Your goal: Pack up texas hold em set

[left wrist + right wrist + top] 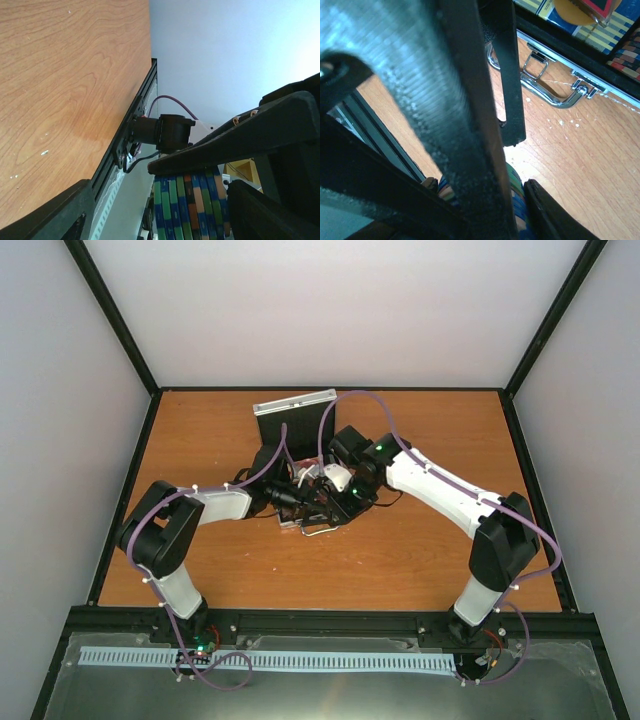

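Observation:
The silver case stands open mid-table with its lid (295, 418) upright. Both grippers meet over its base and hide it. My right gripper (328, 502) is shut on a stack of green, blue and orange striped chips (516, 200), held above the wood in front of the case handle (545, 92). In the left wrist view the same stack (192, 205) sits between the wide-open fingers of my left gripper (165, 185), against its right finger (270, 210). The right gripper's finger (225, 145) lies across the stack's top. An orange disc (572, 10) and more chips (625, 47) lie inside the case.
The wooden table (400, 560) is ringed by a black frame (330, 620) and white walls. The case handle (322, 530) points toward the arms. The left gripper's blurred finger (445, 100) crosses close in front of the right wrist camera.

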You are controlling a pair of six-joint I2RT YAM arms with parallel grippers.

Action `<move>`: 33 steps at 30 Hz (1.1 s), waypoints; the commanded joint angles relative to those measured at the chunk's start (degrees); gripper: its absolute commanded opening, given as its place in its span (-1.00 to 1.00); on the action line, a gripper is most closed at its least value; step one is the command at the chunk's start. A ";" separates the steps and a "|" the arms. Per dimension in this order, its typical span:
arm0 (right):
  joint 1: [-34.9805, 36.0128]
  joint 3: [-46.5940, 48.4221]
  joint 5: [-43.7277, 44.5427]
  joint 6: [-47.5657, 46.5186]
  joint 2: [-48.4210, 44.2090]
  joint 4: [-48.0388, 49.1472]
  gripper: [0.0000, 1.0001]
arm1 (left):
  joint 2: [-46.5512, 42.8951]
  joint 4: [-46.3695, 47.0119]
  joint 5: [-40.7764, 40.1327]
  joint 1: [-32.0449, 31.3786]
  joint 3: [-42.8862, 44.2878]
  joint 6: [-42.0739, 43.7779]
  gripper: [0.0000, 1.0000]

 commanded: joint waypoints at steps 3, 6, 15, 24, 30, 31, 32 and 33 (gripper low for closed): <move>0.28 2.52 1.77 0.56 2.76 6.55 -0.48 | -1.14 2.01 8.92 -2.70 1.43 2.62 0.30; 0.27 2.52 1.90 0.42 3.15 6.45 -0.48 | -1.27 2.01 9.18 -2.72 1.74 2.68 0.16; 0.28 2.73 4.05 1.68 4.70 7.00 -0.48 | -1.96 -0.57 11.39 -2.74 1.61 4.65 -0.21; 0.24 2.68 5.12 2.14 6.19 8.23 -0.47 | -2.80 -5.22 10.84 -2.79 1.66 8.10 -0.51; 0.28 1.92 4.61 0.96 5.96 9.38 -0.29 | -3.41 -5.26 7.11 -2.79 2.40 7.57 -0.68; 0.28 1.38 4.20 0.52 5.78 9.77 -0.24 | -3.30 -4.94 6.48 -2.78 2.68 7.22 -0.68; 0.28 0.95 3.84 -0.03 5.53 10.23 -0.17 | -3.17 -4.48 6.21 -2.72 2.98 6.74 -0.69; 0.28 0.46 3.34 -0.51 5.31 10.72 -0.10 | -2.95 -3.83 6.01 -2.70 3.19 6.15 -0.69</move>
